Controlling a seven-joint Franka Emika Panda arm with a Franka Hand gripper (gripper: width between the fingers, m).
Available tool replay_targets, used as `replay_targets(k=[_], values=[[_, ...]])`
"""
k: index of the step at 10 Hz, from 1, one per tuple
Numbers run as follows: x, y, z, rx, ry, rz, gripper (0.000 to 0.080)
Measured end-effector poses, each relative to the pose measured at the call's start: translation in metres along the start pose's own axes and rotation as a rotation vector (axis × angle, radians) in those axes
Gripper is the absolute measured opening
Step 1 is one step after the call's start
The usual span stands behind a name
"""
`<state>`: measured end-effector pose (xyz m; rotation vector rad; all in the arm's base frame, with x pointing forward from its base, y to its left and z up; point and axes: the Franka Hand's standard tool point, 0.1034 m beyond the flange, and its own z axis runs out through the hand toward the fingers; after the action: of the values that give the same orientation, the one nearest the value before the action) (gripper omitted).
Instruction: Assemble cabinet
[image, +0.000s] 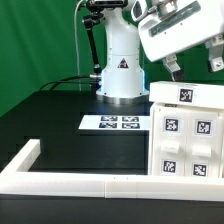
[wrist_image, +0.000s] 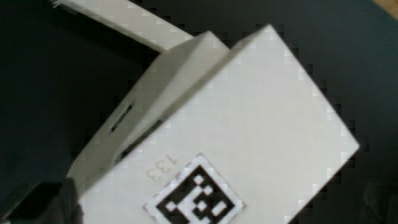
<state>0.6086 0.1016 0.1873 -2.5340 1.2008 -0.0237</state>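
Observation:
The cabinet (image: 185, 135) is a large white box at the exterior view's right, standing on the black table. It bears one marker near its top edge and several on its front face. My gripper (image: 191, 67) hangs just above the cabinet's top edge with its fingers (image: 172, 68) spread apart, open and holding nothing. In the wrist view the cabinet (wrist_image: 231, 120) fills most of the picture, seen close up at a tilt with one marker (wrist_image: 199, 195) on it. A dark finger (wrist_image: 36, 205) shows at the picture's edge beside it.
The marker board (image: 112, 123) lies flat on the table at the middle, left of the cabinet. A low white border frame (image: 60, 181) runs along the front and up the left. The arm's white base (image: 118, 70) stands at the back.

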Motion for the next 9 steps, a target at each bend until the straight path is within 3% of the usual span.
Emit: replay_targets(k=[3, 7, 9], values=[[0.001, -0.002, -0.001, -0.006, 0.007, -0.219, 0.0797], [0.005, 0.003, -0.001, -0.039, -0.012, -0.890, 0.0797], [0.006, 0.005, -0.001, -0.053, -0.017, -1.093, 0.0797]])
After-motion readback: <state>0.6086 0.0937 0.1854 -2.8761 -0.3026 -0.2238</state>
